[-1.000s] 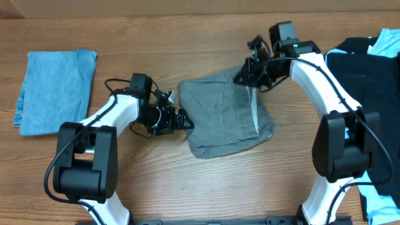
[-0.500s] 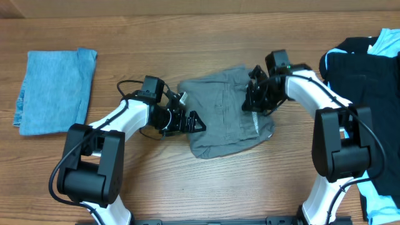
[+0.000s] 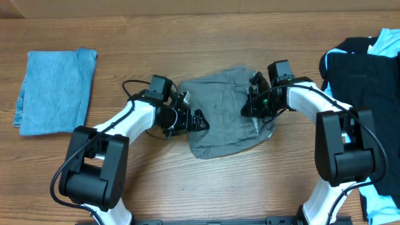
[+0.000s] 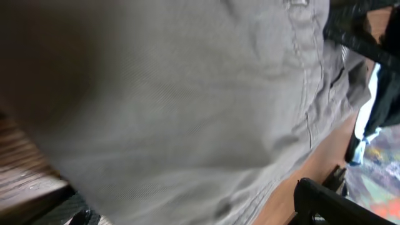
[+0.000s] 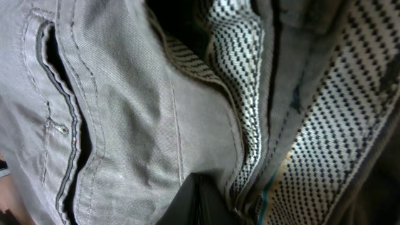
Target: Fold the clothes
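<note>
The grey garment (image 3: 222, 119) lies crumpled in a rough rectangle at the table's middle. My left gripper (image 3: 191, 120) is open at its left edge. In the left wrist view blurred grey cloth (image 4: 187, 94) fills the frame and reaches between the spread fingers (image 4: 322, 200). My right gripper (image 3: 252, 106) is shut and rests on the garment's right part. In the right wrist view its closed fingertips (image 5: 201, 203) press against the grey fabric (image 5: 125, 119) beside a dotted inner lining (image 5: 350, 94). A stitched pocket slit (image 5: 59, 81) shows at the left.
A folded denim-blue garment (image 3: 53, 90) lies at the far left. A heap of black clothes (image 3: 359, 72) with light blue cloth (image 3: 387, 40) covers the right edge. Bare wood table (image 3: 187, 37) runs along the back.
My left gripper has slid right to the grey garment's left edge, opening fully. My right gripper has come down from the garment's top right corner onto its right part, staying shut.
</note>
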`<action>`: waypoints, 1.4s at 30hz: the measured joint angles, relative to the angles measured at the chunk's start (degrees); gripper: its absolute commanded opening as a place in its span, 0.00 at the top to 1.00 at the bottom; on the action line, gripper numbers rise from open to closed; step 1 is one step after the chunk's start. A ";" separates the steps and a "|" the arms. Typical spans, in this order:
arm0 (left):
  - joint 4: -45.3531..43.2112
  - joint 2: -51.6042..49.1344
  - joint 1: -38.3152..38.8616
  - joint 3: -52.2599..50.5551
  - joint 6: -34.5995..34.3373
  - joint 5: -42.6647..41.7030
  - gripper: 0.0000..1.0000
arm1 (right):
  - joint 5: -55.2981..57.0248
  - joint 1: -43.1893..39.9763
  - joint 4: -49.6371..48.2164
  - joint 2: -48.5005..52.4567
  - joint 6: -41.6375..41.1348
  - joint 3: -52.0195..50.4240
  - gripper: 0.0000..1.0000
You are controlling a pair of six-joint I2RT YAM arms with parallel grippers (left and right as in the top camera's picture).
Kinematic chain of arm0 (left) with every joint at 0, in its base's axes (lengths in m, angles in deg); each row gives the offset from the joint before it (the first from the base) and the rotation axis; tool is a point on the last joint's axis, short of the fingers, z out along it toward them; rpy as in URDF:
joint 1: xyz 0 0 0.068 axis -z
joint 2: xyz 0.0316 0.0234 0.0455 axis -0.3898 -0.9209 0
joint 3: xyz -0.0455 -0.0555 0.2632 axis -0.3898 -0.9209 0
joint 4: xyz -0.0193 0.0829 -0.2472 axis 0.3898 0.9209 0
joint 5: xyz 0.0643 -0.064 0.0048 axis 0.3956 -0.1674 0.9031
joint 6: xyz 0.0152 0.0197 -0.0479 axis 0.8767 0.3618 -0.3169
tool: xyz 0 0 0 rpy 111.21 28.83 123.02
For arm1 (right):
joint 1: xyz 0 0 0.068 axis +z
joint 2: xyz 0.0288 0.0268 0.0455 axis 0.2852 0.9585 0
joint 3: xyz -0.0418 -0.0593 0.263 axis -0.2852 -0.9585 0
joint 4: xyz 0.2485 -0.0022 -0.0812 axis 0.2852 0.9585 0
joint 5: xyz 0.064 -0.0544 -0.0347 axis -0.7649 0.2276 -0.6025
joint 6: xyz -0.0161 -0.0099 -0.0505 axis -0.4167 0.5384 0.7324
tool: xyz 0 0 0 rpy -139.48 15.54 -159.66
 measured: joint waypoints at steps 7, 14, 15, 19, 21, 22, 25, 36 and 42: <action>-4.66 -3.63 1.68 1.62 -5.33 -1.70 0.18 | -0.31 0.00 0.02 0.00 0.02 -0.11 0.96; -12.28 -7.32 1.49 0.76 -6.27 -7.58 0.91 | -0.57 -0.07 0.07 0.00 0.00 -0.22 0.96; -12.44 -7.80 1.53 0.55 -6.32 -7.45 0.96 | -0.61 -0.09 0.07 0.00 0.02 -0.22 0.96; -11.54 -8.28 1.44 0.59 -6.10 -7.61 0.96 | -1.14 -0.11 0.09 0.00 -0.02 -0.37 0.96; -9.75 -8.26 1.33 0.74 -5.55 -7.67 0.96 | -1.44 -0.11 0.37 0.00 -0.02 -0.50 0.96; -8.52 -8.15 1.11 0.79 -4.98 -7.85 0.96 | -1.88 -0.09 0.66 0.00 0.00 -0.55 0.96; -5.88 -6.82 0.66 0.39 -3.78 -6.49 0.96 | -3.50 0.00 1.77 0.00 -0.02 -0.39 0.96; -2.38 4.55 0.15 3.30 -0.07 12.22 0.96 | -3.76 -6.14 13.53 -19.85 -0.83 10.47 0.96; 0.59 4.96 -6.16 13.22 2.32 16.04 0.96 | -2.86 -9.05 18.49 -22.56 -1.31 10.49 0.96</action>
